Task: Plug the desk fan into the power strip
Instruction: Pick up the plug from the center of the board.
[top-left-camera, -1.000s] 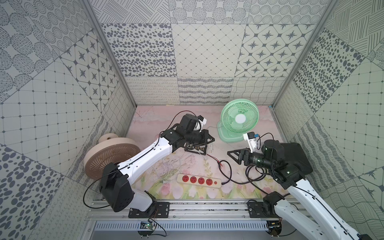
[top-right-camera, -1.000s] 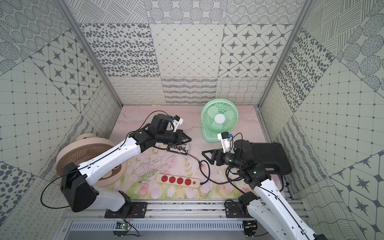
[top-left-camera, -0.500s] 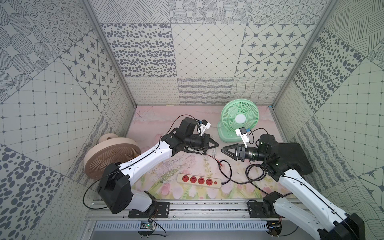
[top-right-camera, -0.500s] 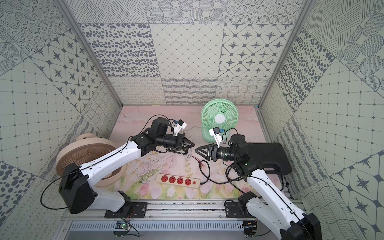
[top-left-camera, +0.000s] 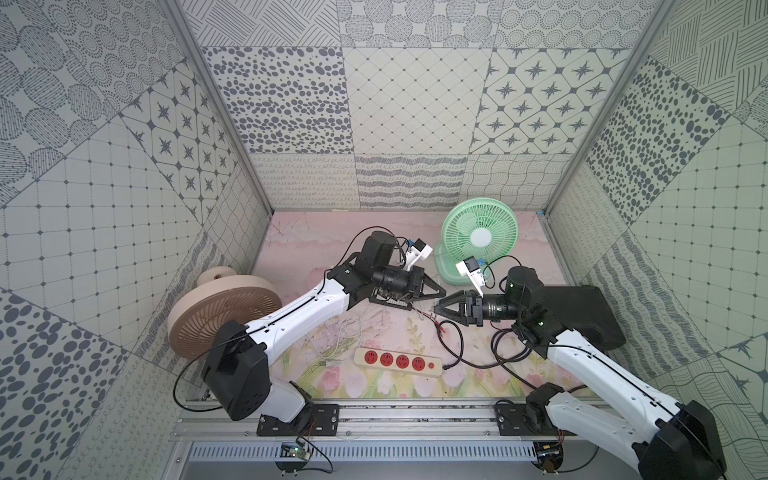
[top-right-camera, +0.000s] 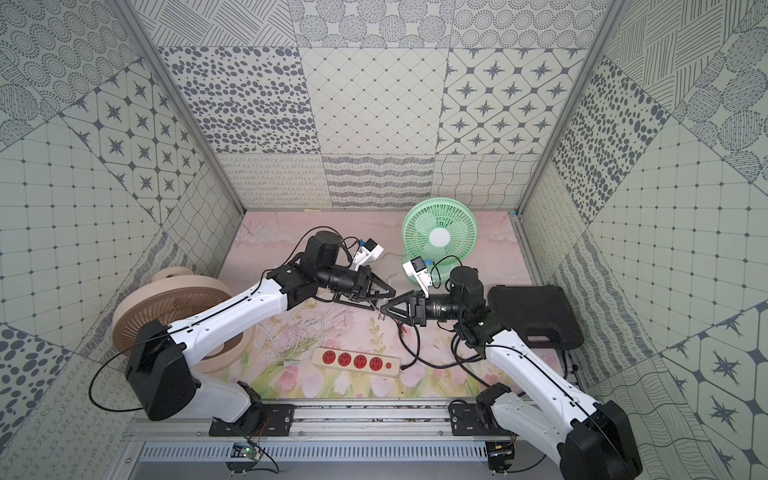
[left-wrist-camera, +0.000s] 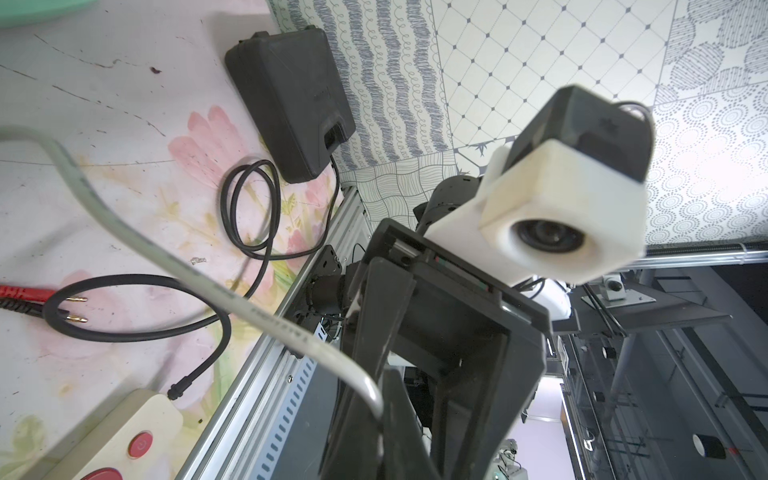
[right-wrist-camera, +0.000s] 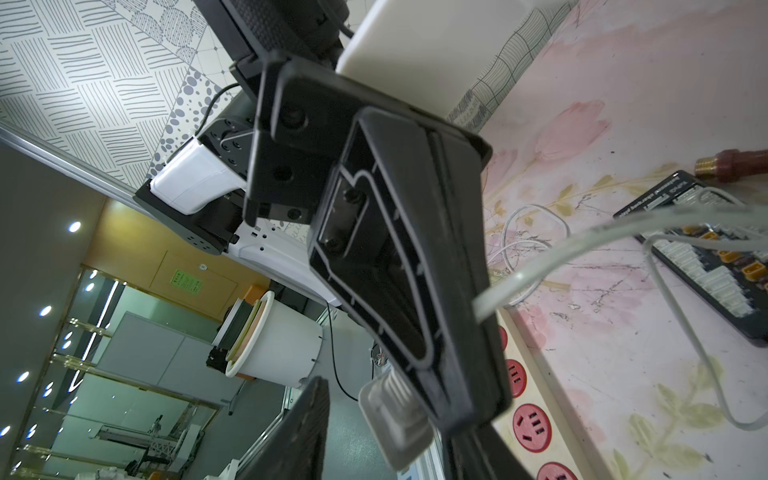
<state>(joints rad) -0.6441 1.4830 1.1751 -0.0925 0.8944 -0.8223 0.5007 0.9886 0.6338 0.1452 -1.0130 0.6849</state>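
Cream power strip (top-left-camera: 397, 360) lies on the near tabletop (top-left-camera: 299, 249). Farther back, the left claw (top-left-camera: 443, 294) is clamped on a white cord (left-wrist-camera: 166, 253); the right claw (top-left-camera: 433, 309) stands partly open around its plug (right-wrist-camera: 395, 419). Green desk fan (top-left-camera: 480, 237) stands at the back, right of centre.

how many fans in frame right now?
2. The green desk fan stands upright at the back of the table, right of centre. The tan fan leans at the table's left edge, against the wall. No others visible.
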